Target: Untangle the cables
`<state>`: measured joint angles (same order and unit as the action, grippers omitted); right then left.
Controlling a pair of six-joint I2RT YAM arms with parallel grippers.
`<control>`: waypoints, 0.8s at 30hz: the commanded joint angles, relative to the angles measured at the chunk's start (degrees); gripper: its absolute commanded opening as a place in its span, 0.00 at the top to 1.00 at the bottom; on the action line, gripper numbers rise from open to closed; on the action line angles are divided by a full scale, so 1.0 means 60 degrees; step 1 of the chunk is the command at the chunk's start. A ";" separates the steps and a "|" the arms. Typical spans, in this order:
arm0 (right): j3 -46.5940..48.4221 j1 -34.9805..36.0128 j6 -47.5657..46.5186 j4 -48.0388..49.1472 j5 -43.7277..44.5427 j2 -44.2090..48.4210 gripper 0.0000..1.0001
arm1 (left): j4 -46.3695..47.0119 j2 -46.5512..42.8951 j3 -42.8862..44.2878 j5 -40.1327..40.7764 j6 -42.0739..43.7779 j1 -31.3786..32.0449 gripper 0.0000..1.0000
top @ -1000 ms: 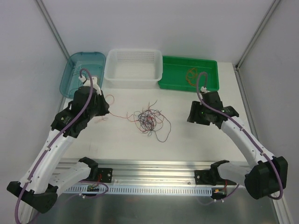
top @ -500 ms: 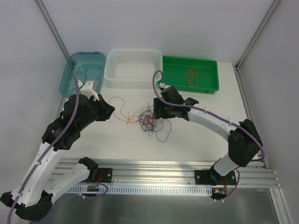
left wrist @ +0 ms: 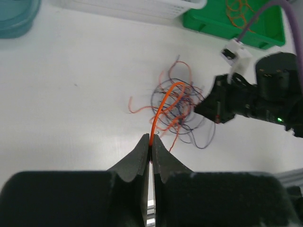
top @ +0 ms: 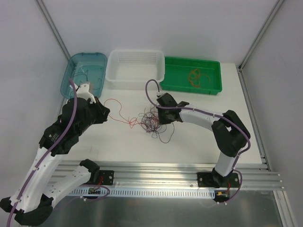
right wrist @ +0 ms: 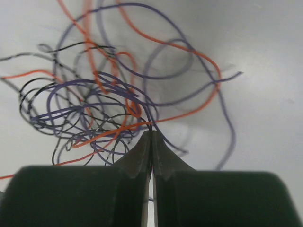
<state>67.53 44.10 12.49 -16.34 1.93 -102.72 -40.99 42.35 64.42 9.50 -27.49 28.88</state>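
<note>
The cables form a loose tangle of thin orange, purple and black wires at the table's middle, and that tangle also shows in the left wrist view. My left gripper sits left of the tangle. Its jaws are shut on one orange cable that arcs up and over into the knot. My right gripper presses against the tangle's right side. In its wrist view the right gripper is shut, with black and purple strands running into the fingertips.
Along the back stand a blue bin with a few thin wires, a white basket, and a green tray holding a coiled orange cable. A metal rail runs along the near edge.
My right arm swung left from beside the green tray to the tangle, then its jaws closed there. My left gripper stayed shut on the orange cable, shifting a little.
</note>
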 commanded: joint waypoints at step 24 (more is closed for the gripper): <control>-0.1368 -0.7715 -0.0338 -0.3707 -0.0118 0.7319 0.99 | -0.1737 0.0750 0.1087 0.5607 0.1504 -0.2133 1.00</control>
<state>56.38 -2.22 10.31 -36.25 3.64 -60.86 -50.48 46.94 73.36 41.63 -20.12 16.75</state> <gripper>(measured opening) 0.018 0.010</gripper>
